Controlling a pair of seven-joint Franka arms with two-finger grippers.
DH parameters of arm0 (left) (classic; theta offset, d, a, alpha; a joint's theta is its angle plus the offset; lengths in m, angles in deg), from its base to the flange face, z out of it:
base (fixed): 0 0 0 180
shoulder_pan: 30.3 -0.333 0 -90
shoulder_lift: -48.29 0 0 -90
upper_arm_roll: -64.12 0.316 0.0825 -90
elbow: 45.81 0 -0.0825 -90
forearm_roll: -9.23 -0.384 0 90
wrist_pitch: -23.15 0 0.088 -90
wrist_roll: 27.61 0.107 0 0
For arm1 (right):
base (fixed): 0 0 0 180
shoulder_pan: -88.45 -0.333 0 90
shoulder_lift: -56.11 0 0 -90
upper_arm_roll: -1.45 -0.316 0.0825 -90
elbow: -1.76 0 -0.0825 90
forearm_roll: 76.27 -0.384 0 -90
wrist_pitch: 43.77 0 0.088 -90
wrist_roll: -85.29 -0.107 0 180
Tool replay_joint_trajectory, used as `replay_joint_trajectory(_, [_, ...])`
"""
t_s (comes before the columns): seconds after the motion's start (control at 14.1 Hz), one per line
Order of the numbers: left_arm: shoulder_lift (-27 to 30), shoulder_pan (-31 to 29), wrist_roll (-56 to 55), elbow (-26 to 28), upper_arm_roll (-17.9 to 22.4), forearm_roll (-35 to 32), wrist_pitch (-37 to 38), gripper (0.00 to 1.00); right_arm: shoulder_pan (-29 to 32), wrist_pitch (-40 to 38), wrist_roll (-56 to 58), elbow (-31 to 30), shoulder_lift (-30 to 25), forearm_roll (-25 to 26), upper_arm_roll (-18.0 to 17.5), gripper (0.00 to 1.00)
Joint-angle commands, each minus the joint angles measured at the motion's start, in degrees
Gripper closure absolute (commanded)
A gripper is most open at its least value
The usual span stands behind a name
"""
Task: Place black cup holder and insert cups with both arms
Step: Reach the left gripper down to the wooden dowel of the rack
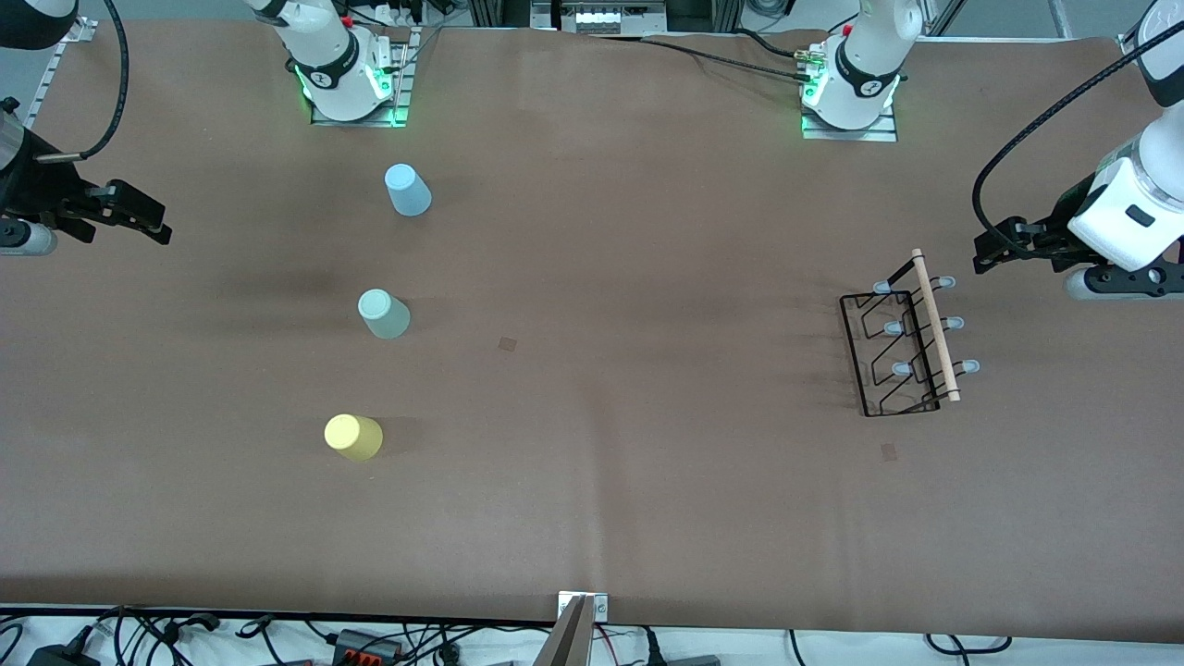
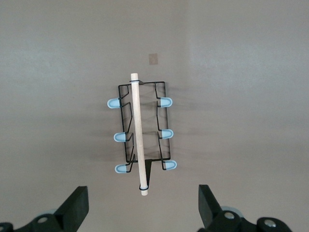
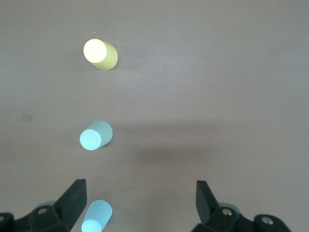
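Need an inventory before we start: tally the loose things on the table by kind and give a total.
Cups: 3 (blue cup, green cup, yellow cup)
Racks: 1 (black rack)
Total: 4

Light blue cup (image 3: 95, 217) cut off by right wrist view's edge

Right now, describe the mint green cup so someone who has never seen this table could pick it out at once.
On the brown table, toward the right arm's end, three upside-down cups stand in a row, far from the black cup holder. The mint green cup is the middle one, between the light blue cup and the yellow cup nearest the front camera. Only it is pale green.
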Motion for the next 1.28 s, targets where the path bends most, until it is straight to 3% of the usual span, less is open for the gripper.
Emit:
replay_joint_trajectory(0.0, [0.4, -0.3, 1.4, -0.3, 0.1, 1.5, 1.0, 0.00, 0.9, -0.7, 0.1, -0.1, -0.7, -0.1, -0.9, 0.00])
replay_joint_trajectory(0.35, [-1.7, 0.0, 1.5, -0.3, 0.1, 0.8, 0.1, 0.00, 0.7, -0.6, 0.1, -0.1, -0.2, -0.1, -1.0, 0.00])
replay_joint_trajectory(0.57, [-6.7, -1.6, 1.7, 1.9, 0.4, 0.7, -6.0, 0.00, 0.7, -0.5, 0.1, -0.1, -0.1, 0.0, -1.0, 0.00])
replay_joint_trajectory(0.92, [-6.4, -2.4, 1.7, 17.3, 0.2, -3.8, -25.5, 0.00, 0.6, -1.0, 0.3, -0.3, 0.5, 0.0, -1.1, 0.00])
replay_joint_trajectory(1.13, [-6.4, -2.7, 1.9, 21.5, 0.2, -3.9, -29.9, 0.02, 0.5, 0.1, 0.1, -0.3, 1.1, 0.0, -1.3, 0.00])
replay_joint_trajectory(1.21, [-6.4, -2.7, 2.4, 21.7, 0.2, -3.9, -30.1, 0.09, 0.5, 0.4, 0.1, -0.3, 1.0, 0.0, -1.4, 0.00])
